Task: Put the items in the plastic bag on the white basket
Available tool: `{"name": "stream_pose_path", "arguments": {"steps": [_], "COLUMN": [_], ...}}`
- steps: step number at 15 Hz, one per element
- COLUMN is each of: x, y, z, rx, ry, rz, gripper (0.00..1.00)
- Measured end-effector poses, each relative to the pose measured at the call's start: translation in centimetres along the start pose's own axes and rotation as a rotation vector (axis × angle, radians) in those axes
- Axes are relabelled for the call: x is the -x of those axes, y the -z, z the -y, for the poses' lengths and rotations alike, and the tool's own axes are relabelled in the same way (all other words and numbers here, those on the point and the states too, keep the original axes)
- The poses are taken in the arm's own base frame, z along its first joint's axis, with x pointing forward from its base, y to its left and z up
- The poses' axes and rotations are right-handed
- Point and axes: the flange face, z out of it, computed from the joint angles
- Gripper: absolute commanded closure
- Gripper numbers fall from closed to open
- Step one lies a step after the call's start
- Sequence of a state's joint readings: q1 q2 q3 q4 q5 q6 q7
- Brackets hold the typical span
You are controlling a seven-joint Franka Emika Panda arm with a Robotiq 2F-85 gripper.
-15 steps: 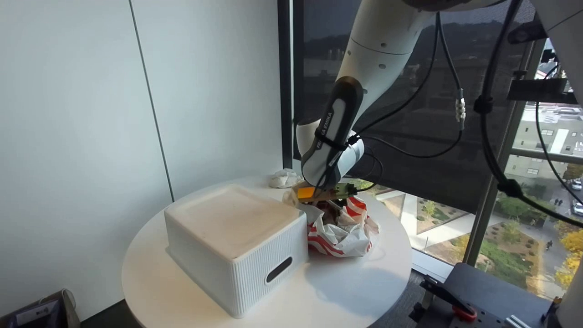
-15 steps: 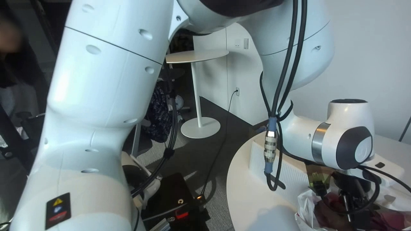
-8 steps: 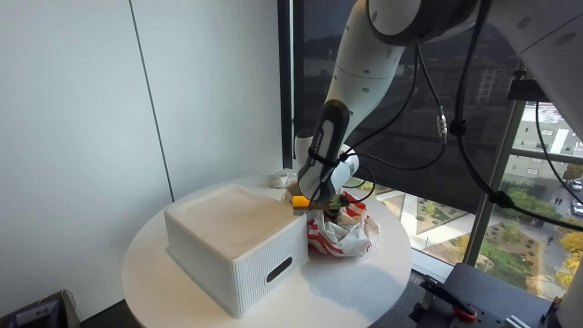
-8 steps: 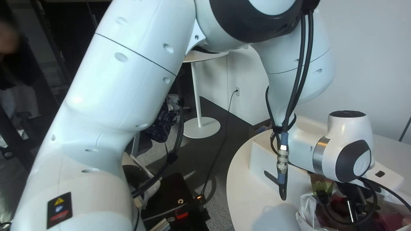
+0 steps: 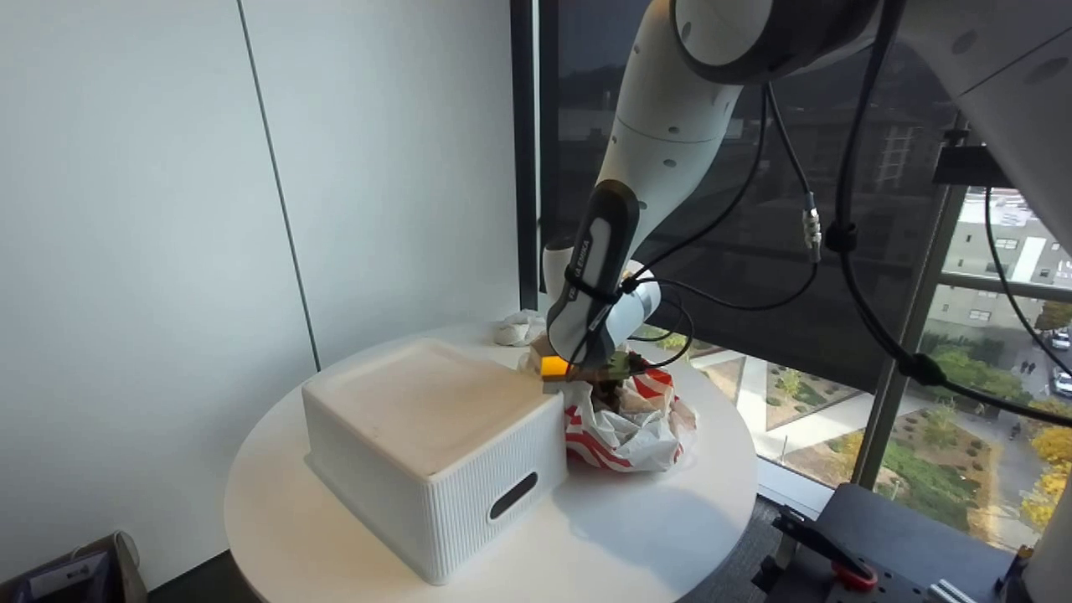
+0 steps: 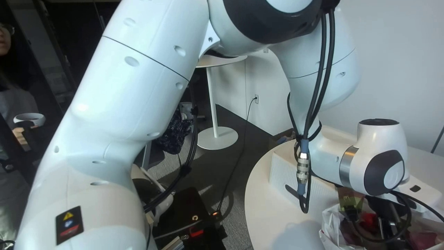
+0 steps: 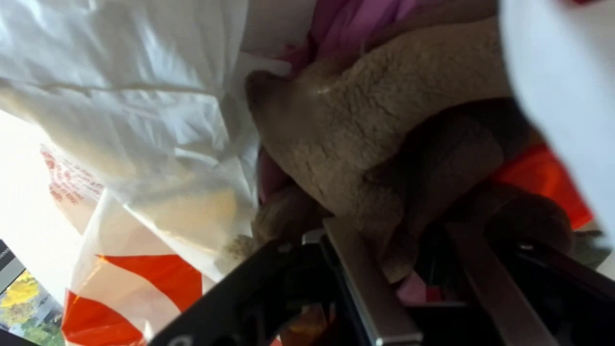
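The plastic bag (image 5: 641, 440), white with red stripes, stands with its mouth open on the round table; it also shows as a bag (image 6: 331, 225) at the lower right of an exterior view. Inside it in the wrist view lie a brown plush toy (image 7: 336, 129) and pink cloth (image 7: 365, 21). My gripper (image 7: 396, 227) reaches down into the bag, partly closed but with a dark gap left between its fingers. One part of the plush lies between them, against one finger; contact with the second is not visible. The white basket (image 5: 435, 410), ribbed with a flat top, stands beside the bag.
Crumpled white paper (image 5: 521, 327) lies at the back of the round table (image 5: 318, 536). Loose cables (image 5: 749, 310) hang along the arm. The basket wall (image 6: 282, 173) stands close to the bag and wrist. A window is behind the bag.
The arm came down toward the bag in the first half second, then rose very slightly. A bright red patch now shows inside the bag beside the fingers. Basket and bag stay in place.
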State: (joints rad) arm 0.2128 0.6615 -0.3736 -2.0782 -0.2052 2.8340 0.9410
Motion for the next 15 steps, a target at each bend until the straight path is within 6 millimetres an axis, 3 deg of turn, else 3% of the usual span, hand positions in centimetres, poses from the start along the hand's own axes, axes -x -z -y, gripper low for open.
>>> {"name": "stream_pose_path", "arguments": {"steps": [4,7,15], "x": [0.1,0.4,0.4], "y": [1.3,3.1,13.9], "z": [-0.4,-0.8,-3.7], "rx": [0.04,0.081,0.313], "ry": [0.001,0.008,0.095], "rz": [0.042,0.104,0.325], "gripper": [0.93,0.88,0.89]}}
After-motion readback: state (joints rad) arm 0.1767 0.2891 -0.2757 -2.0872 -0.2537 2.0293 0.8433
